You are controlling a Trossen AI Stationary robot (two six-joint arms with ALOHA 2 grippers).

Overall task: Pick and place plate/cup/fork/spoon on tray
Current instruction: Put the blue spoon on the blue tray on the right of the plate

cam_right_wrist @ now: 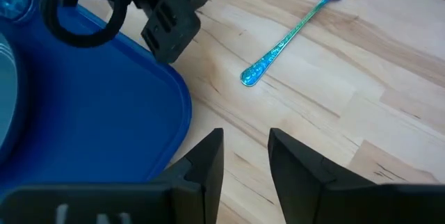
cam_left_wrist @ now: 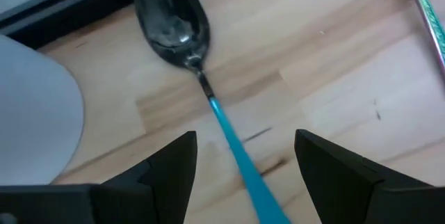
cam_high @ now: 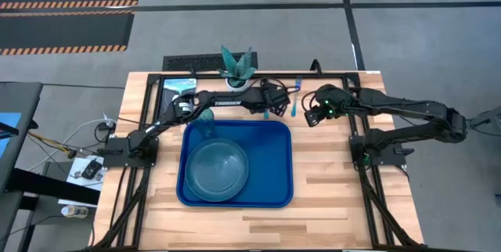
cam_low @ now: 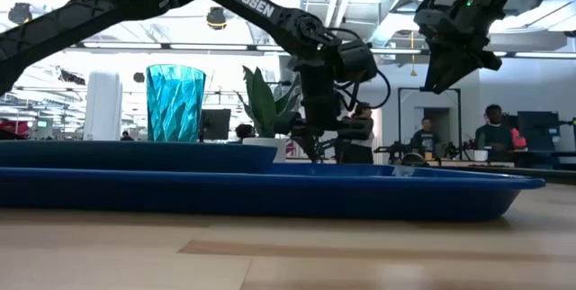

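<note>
— Left gripper (cam_left_wrist: 243, 165) is down at the far edge of the big royal-blue rectangular plastic tray (cam_high: 270, 166), just past its rim. Jaws spread wide, and the slim spoon with the dark oval bowl and light blue handle (cam_left_wrist: 201, 85) lies flat on the wood, its handle running right between the two fingers. Neither finger touching it that I can see.

— And the bowl end?

— Out ahead of the fingertips, next to the white pot (cam_left_wrist: 35, 106) with the green plant (cam_high: 236, 63).

— Right gripper (cam_right_wrist: 245, 156)?

— Up off the table beside the tray's far right corner, holding nothing. Jaws parted only a little, a narrow gap. The slim fork with the bright blue handle and tines (cam_right_wrist: 299, 29) lies on bare wood ahead of those fingers, well clear of them, handle end nearer, tines farther.

— What's on the tray?

— The round teal-blue translucent plastic plate (cam_high: 218, 170) sits at its left half, and the small translucent teal plastic tumbler (cam_low: 175, 103) stands upright at the far left corner, just beyond the plate.
</note>
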